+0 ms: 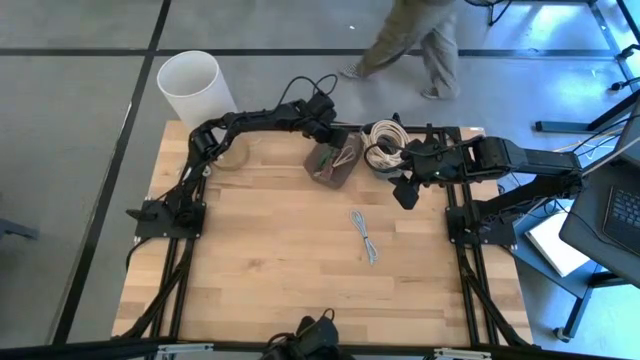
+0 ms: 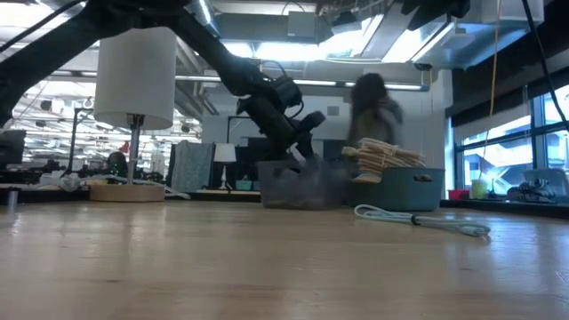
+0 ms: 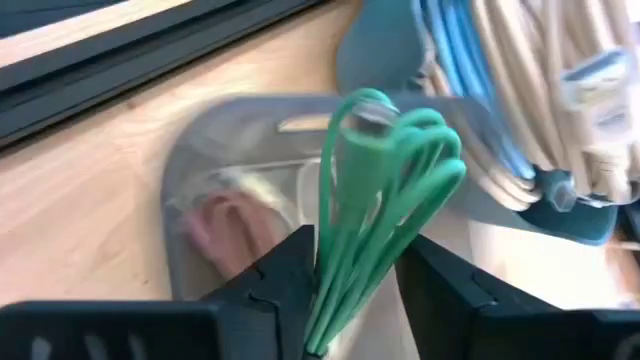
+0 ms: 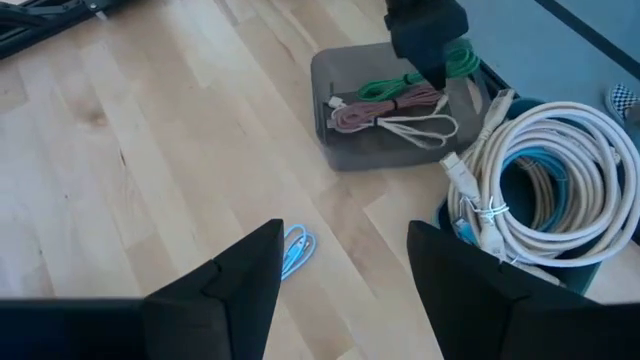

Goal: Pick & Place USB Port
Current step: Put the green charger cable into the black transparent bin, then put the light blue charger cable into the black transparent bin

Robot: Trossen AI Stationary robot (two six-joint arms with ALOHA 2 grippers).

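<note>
Green cable (image 3: pixel 375 190) (looped) points lengthwise out between left hand (image 3: pixel 355 290) fingers.

— Entry: type of place?
— A robotics lab or workshop. Wooden table (image 1: pixel 300 270) on a grey concrete floor, two dark arms bolted to its edges.

— Evidence beyond the table?
— Ceiling strip lights and workbenches with equipment behind it in the low view; a laptop (image 1: pixel 618 215) on a stand beside it; a white lamp (image 1: pixel 192 86) at its corner; a person (image 1: pixel 412 45) walking past.
</note>
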